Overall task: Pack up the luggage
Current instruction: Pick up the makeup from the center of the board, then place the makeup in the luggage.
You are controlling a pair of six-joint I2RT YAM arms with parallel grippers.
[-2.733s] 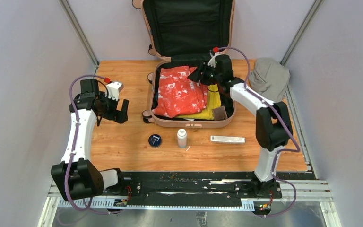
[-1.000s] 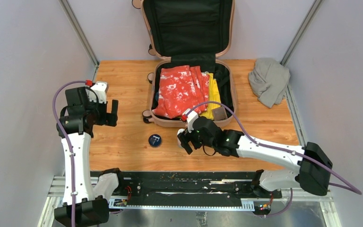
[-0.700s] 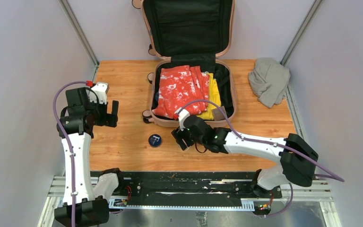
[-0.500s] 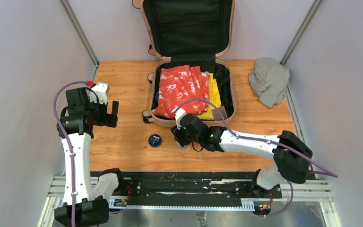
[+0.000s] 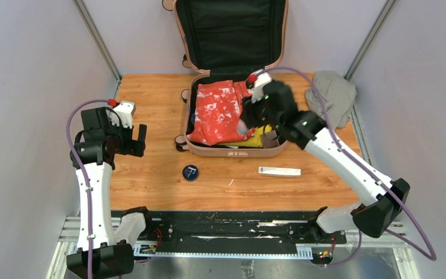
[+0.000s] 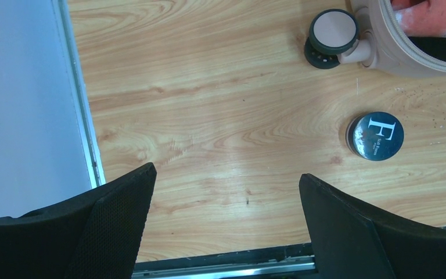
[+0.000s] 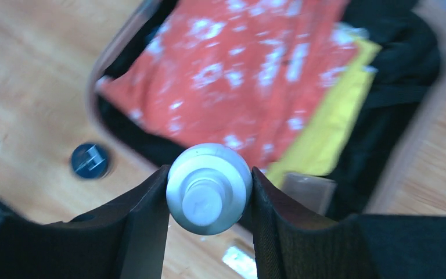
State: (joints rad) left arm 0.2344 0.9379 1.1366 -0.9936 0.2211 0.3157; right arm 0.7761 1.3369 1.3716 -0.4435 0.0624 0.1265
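The luggage lies open at the upper middle of the top view. Its tray is on the wooden table and its lid stands against the back wall, its top cut off by the frame edge. A red patterned garment fills most of the tray, with a yellow garment showing under it at the lower right.

The right gripper hangs over the tray's right half, its jaws narrowed onto a white bottle seen cap-on from the wrist. That wrist view is blurred. In the top view the arm hides the tray's right rim and part of a grey cloth at the table's upper right.

The left gripper hovers near the table's left edge, jaws wide and holding nothing, with bare wood beneath. A dark round tin and a flat white tube lie apart on the open strip below the luggage. In the left wrist view a caster wheel sits at the upper right, with the shell cut off at the corner.
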